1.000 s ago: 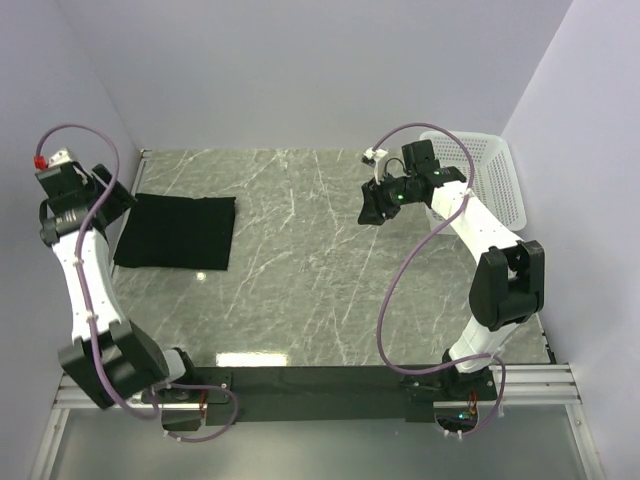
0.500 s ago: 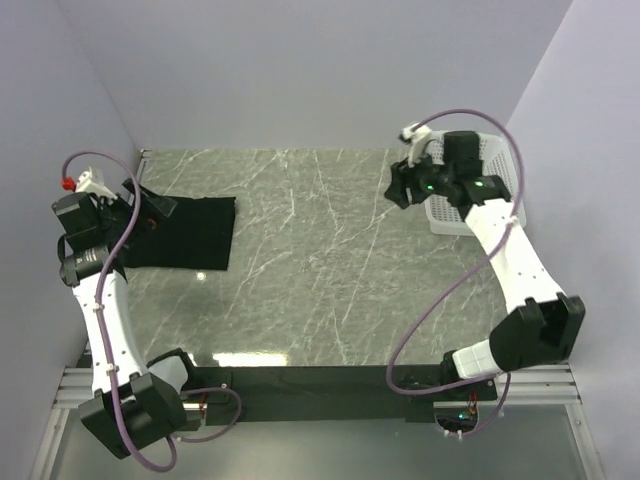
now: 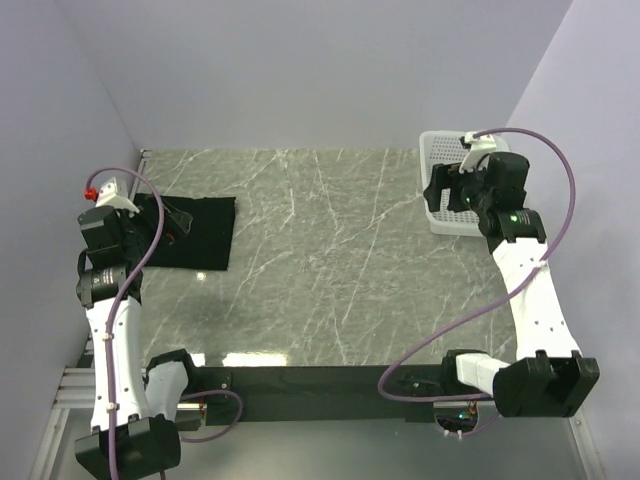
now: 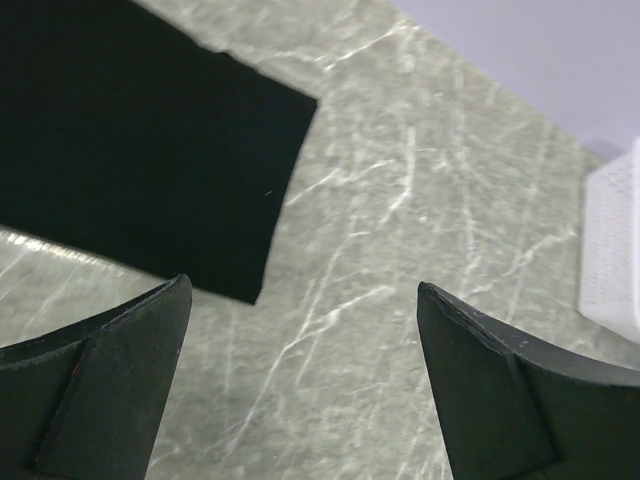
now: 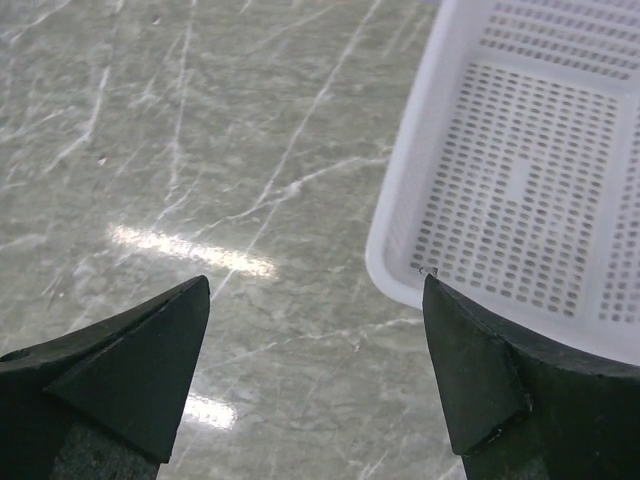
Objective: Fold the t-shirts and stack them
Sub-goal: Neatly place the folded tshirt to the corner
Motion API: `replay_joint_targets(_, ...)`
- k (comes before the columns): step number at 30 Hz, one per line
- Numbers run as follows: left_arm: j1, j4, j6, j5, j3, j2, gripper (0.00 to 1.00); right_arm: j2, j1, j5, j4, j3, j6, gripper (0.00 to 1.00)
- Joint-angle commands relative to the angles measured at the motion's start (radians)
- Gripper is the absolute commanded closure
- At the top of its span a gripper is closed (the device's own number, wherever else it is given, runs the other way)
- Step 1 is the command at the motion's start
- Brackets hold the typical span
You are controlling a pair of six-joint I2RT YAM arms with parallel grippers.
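Observation:
A black t-shirt (image 3: 200,230) lies folded into a flat rectangle at the table's far left. It also shows in the left wrist view (image 4: 130,160) at the upper left. No logo shows. My left gripper (image 3: 172,217) hangs over the shirt's left part, raised above it, jaws wide open and empty (image 4: 300,390). My right gripper (image 3: 440,190) is at the far right, over the near-left corner of the white basket (image 3: 450,222), jaws wide open and empty (image 5: 315,380).
The white perforated basket (image 5: 520,170) stands at the back right by the wall and looks empty. Grey marble tabletop (image 3: 320,260) spans between the arms. Walls close in on the left, back and right.
The left arm has swung in toward the middle and slightly nearer, its gripper staying over the shirt. The right arm has moved right and back, from mid-table to the basket.

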Motion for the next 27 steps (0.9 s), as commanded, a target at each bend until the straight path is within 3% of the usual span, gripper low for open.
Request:
replay_joint_targets(1,-0.002,0.001,0.015,-0.079,-0.016,-0.011,0.01,-0.069,-0.005,0.104,0.063,-0.033,0.016,0.07)
replay_joint_targets(15,-0.012,-0.036,0.028,-0.009,0.041,0.021,0.01,-0.216,-0.005,0.245,0.209,-0.208,0.134,0.09)
replay_joint_targets(27,-0.013,-0.031,0.041,-0.01,0.055,0.038,0.01,-0.19,-0.005,0.297,0.217,-0.22,0.162,0.09)
